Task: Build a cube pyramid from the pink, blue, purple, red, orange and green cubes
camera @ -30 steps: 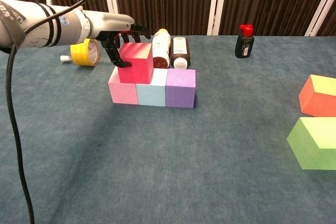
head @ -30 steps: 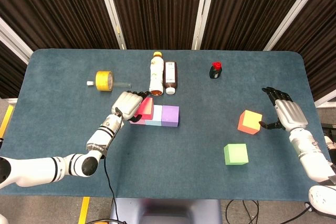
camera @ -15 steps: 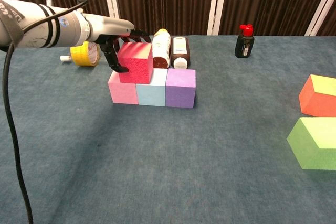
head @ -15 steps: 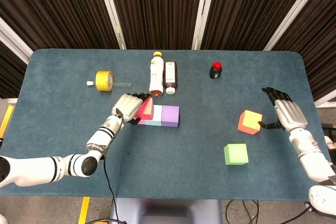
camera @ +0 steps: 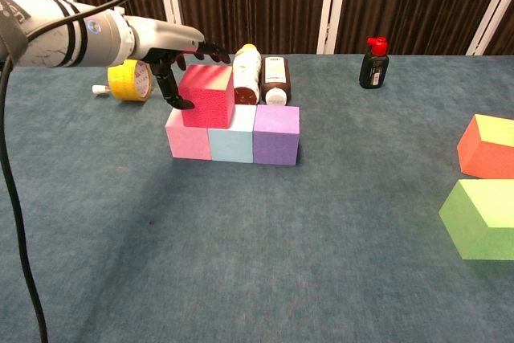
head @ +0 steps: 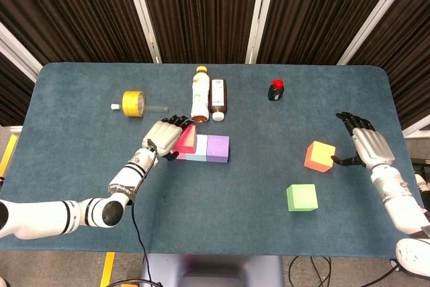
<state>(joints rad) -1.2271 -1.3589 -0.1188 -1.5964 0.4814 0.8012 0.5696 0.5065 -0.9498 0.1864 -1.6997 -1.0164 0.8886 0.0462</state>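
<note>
Red cube [camera: 208,95] beside spread-fingered left hand [camera: 178,58]; bottles [camera: 260,76] lie behind.

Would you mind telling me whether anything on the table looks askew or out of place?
Two bottles lie on their sides behind the cube row. The red cube sits squarely over the pink and blue cubes. Nothing looks spilled or damaged.

Head view looks steeply down from above the near edge, taking in the whole table [head: 80,186] out to the dark curtain [head: 201,11]; chest view sits low and close, looking down at a slant across the cloth. Both share the cube row [head: 201,148] [camera: 233,130], bottles [head: 208,99] [camera: 261,76] and yellow tape [head: 133,104] [camera: 128,79].
</note>
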